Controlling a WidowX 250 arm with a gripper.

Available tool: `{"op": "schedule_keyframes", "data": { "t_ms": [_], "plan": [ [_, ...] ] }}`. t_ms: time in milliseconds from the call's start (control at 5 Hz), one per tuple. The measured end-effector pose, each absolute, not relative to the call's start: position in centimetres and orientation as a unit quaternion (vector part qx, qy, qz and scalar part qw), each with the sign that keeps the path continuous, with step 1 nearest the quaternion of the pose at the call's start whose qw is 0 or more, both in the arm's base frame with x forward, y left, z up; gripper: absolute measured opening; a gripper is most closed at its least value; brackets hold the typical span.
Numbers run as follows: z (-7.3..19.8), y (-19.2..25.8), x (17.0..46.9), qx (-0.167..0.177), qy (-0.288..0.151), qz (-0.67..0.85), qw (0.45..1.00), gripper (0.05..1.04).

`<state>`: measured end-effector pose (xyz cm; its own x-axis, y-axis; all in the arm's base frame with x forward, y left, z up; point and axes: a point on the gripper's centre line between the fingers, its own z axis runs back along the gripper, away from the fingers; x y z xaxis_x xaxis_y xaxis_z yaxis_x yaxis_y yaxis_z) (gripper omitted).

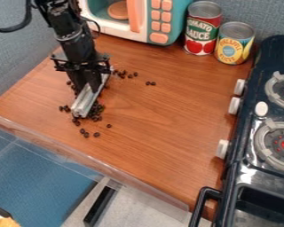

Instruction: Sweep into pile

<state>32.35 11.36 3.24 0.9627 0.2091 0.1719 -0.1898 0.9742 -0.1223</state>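
Black toy stove (pixel 232 177) is closest to us, front right, beside the tabletop (pixel 168 119). Label-wise, we've got two cans at the back right, just beside each other: one (pixel 202 33) has a red-and-white wrap with big lettering and red tomatoes, the other (pixel 234 43) a yellow one with lettering too. Toy microwave (pixel 159 22) sits left of them. Over on the left we see the hand (pixel 92 83) closed on a silvery bar (pixel 84 104). Dark beans (pixel 96 111) bunch around its near end, with strays near the far end.
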Motion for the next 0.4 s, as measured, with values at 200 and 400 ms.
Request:
{"op": "schedule_keyframes", "data": {
  "t_ms": [200, 400],
  "plan": [
    [4.6, 9.6, 33.3, -0.054, -0.111, 0.084, 0.989, 0.331],
    [6.9, 6.4, 35.0, -0.062, -0.144, 0.047, 0.987, 0.331]
  ]
}}
